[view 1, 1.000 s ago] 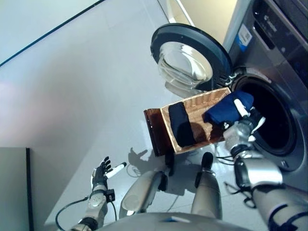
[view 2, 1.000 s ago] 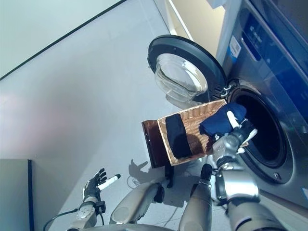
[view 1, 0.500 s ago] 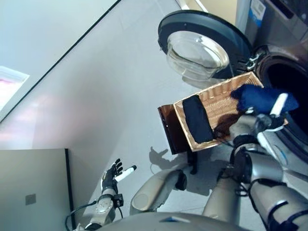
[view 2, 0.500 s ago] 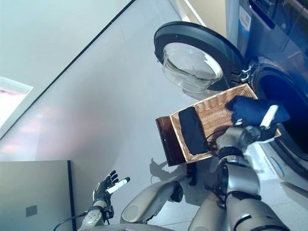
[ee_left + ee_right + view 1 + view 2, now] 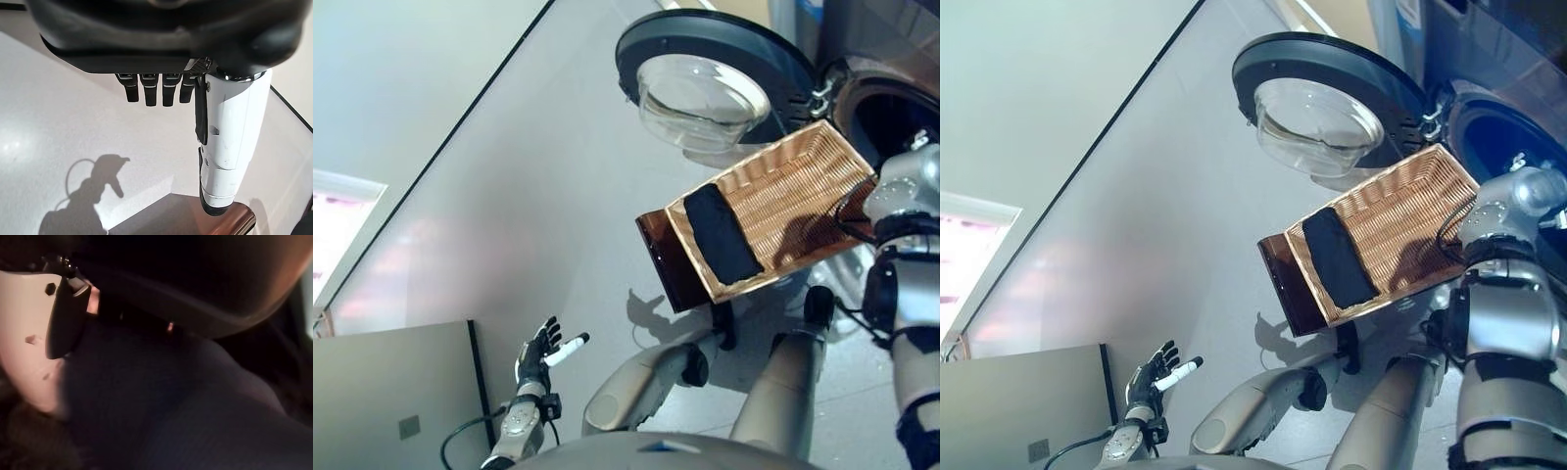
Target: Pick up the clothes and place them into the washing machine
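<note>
Right hand (image 5: 29, 347) reaches inside the grey washing machine's dark drum (image 5: 1513, 127), thumb against a dark blue ribbed garment (image 5: 161, 401); grip unclear. A black folded cloth (image 5: 722, 234) lies lengthwise along the woven wicker basket's (image 5: 803, 186) near-left side. Left hand (image 5: 540, 349) is held up with fingers spread.

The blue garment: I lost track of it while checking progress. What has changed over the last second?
The right hand carried the blue garment from above the wicker basket into the washing machine drum; only the wrist view shows it now, fabric beside the thumb. The black garment stays in the basket, and the left hand stays open and idle.
</note>
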You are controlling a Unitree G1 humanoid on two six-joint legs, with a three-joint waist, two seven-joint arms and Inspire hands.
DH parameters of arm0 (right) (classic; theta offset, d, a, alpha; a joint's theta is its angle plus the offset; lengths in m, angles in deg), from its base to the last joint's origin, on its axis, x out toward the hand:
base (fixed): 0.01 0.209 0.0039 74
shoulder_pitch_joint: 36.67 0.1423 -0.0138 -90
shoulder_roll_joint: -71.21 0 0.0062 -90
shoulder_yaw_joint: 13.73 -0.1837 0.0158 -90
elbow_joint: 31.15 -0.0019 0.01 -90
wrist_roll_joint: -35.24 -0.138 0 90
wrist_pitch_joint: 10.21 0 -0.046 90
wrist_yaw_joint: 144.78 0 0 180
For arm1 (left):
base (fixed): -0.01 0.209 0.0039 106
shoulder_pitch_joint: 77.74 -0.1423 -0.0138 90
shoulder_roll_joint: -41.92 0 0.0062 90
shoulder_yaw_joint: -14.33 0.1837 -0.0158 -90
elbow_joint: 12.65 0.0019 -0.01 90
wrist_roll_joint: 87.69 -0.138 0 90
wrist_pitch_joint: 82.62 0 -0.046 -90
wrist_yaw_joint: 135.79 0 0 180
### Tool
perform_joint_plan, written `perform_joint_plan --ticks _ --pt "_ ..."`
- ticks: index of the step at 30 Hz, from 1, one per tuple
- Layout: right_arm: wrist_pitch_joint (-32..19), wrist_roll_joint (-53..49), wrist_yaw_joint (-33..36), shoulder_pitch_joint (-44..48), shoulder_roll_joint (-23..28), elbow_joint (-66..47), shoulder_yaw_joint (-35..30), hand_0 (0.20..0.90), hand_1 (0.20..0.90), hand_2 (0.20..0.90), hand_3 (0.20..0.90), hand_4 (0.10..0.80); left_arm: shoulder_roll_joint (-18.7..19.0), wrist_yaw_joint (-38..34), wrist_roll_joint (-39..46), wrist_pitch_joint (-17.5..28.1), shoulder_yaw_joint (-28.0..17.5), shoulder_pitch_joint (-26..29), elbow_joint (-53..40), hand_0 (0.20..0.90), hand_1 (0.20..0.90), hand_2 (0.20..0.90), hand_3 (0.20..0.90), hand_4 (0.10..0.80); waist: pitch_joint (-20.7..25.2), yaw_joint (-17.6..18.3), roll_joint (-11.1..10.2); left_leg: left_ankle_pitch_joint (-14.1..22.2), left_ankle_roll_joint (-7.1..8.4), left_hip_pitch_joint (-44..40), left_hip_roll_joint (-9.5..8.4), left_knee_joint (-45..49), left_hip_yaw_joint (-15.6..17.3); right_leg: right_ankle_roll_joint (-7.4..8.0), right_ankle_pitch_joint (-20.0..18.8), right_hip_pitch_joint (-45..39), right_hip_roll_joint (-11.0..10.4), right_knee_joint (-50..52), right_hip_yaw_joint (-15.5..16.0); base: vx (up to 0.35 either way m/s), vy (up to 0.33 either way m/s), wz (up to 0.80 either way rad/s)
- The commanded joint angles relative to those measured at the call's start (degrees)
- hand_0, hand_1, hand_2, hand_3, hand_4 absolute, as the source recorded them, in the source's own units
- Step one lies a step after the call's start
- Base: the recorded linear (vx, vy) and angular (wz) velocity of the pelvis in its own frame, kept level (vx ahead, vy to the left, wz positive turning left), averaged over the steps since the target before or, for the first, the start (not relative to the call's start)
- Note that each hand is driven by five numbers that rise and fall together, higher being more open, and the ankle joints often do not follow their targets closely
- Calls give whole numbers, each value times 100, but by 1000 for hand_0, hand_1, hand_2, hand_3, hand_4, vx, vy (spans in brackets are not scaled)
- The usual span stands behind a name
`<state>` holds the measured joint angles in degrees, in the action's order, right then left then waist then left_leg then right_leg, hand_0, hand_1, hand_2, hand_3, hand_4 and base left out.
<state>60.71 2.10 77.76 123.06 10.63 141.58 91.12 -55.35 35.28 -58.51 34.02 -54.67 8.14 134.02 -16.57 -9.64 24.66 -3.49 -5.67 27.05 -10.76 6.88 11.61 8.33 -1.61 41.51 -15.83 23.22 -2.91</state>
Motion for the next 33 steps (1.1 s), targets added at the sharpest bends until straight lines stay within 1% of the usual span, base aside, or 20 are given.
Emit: perform_joint_plan --ticks 1,2,3,4,6,8,10,14,15,17,20,21,25,26,27,28,29,30,32,33 --pt "1421 3143 -313 2377 1339 268 2448 900 900 900 900 800 452 -298 12 123 -540 32 75 900 900 900 900 800 356 -135 -68 178 478 539 294 535 -303 -505 266 -344 355 123 117 -20 -14 -18" --pt "1648 3715 -420 2465 1140 562 2872 900 900 900 900 800 427 -265 -16 79 -559 78 26 900 900 900 900 800 370 -143 -45 163 482 565 302 536 -315 -518 248 -334 366 112 135 -9 -15 -6" --pt "1836 3953 -232 2567 892 515 2940 900 900 900 900 800 401 -242 56 63 -644 49 -1 900 900 900 900 800 381 -121 -54 152 487 577 306 534 -323 -532 242 -332 383 90 150 -4 -20 9" --pt "1760 4021 -372 2396 869 497 2812 900 900 900 900 800 357 -203 62 17 -698 47 -1 900 900 900 900 800 383 -117 -63 148 492 572 312 521 -338 -530 242 -335 399 77 156 4 -11 13" --pt "1726 3869 -267 2153 761 454 2520 900 900 900 900 800 294 -174 194 9 -711 -7 14 900 900 900 900 800 380 -93 -99 141 492 562 303 505 -365 -536 244 -353 416 69 169 -2 -7 3" --pt "1579 3615 -306 1862 659 422 2187 900 900 900 900 800 272 -190 219 25 -701 -35 17 900 900 900 900 800 346 -72 -123 127 497 565 305 502 -398 -541 244 -384 418 58 198 -9 -10 5" --pt "1453 3344 -249 1679 459 206 1863 900 900 900 900 800 304 -220 323 59 -716 -18 51 900 900 900 900 800 287 -24 -192 119 500 578 320 517 -402 -558 267 -396 441 90 223 -22 -24 14" --pt "1259 2938 -498 1150 344 501 1447 900 900 900 900 800 253 -257 217 40 -666 40 225 900 900 900 900 800 222 -51 -293 119 500 591 340 561 -452 -577 274 -458 458 98 285 -15 -22 3" --pt "1100 2594 -553 978 235 470 1154 900 900 900 900 800 251 -281 167 68 -665 66 282 900 900 900 900 800 195 -60 -325 120 501 589 350 582 -467 -581 281 -480 464 109 304 -10 -20 5" --pt "1018 2399 -660 763 181 470 982 900 900 900 900 800 250 -299 103 57 -657 87 316 900 900 900 900 800 175 -67 -375 124 499 590 359 606 -484 -583 281 -504 474 106 311 -3 -12 3" --pt "832 2008 -847 177 -211 483 553 900 900 900 900 800 252 -355 -67 31 -635 192 450 900 900 900 900 800 110 -95 -526 141 491 566 398 658 -531 -590 277 -612 507 80 361 -10 -49 3" --pt "745 1837 -986 -187 -512 518 358 900 900 900 900 800 271 -374 -180 24 -653 244 505 900 900 900 900 800 67 -145 -645 151 486 559 438 720 -576 -600 280 -674 527 69 438 -24 -111 -1" --pt "550 1540 -1059 -647 -1071 478 47 900 900 900 900 800 347 -401 -243 48 -759 309 514 900 900 900 900 800 -32 -226 -910 144 498 580 508 806 -681 -633 283 -769 569 50 590 -21 -89 15" --pt "550 1542 -1056 -655 -1075 473 41 900 900 900 900 800 353 -401 -243 47 -759 306 512 900 900 900 900 800 -30 -224 -914 144 499 578 507 806 -684 -633 284 -773 568 49 594 -14 -119 10" --pt "446 1372 -1131 -815 -1399 405 -14 900 900 900 900 800 403 -435 -317 43 -796 382 613 900 900 900 900 800 -85 -261 -1082 133 508 597 547 855 -756 -652 288 -829 583 29 689 -9 -107 17" --pt "374 1228 -1166 -901 -1582 335 -80 900 900 900 900 800 423 -440 -328 42 -813 409 632 900 900 900 900 800 -105 -275 -1163 133 514 590 561 858 -782 -658 293 -854 593 17 738 -9 -107 24" --pt "375 1229 -1164 -906 -1587 331 -84 900 900 900 900 800 428 -439 -328 42 -814 406 632 900 900 900 900 800 -105 -272 -1167 132 515 588 559 857 -785 -658 295 -858 591 16 741 2 -93 37" --pt "316 1036 -1258 -1044 -1857 267 -157 900 900 900 900 800 464 -463 -416 3 -851 455 675 900 900 900 900 800 -158 -307 -1334 132 528 595 583 897 -861 -673 304 -922 604 -7 830 0 -78 33" --pt "281 934 -1235 -1059 -2092 286 -163 900 900 900 900 800 509 -473 -420 -9 -870 467 726 900 900 900 900 800 -196 -363 -1453 124 540 578 594 903 -927 -691 309 -985 607 -32 920 1 -70 24" --pt "281 934 -1235 -1059 -2092 286 -163 900 900 900 900 800 509 -473 -420 -9 -870 467 726 900 900 900 900 800 -196 -363 -1453 124 540 578 594 903 -927 -691 309 -985 607 -32 920 0 -63 18"
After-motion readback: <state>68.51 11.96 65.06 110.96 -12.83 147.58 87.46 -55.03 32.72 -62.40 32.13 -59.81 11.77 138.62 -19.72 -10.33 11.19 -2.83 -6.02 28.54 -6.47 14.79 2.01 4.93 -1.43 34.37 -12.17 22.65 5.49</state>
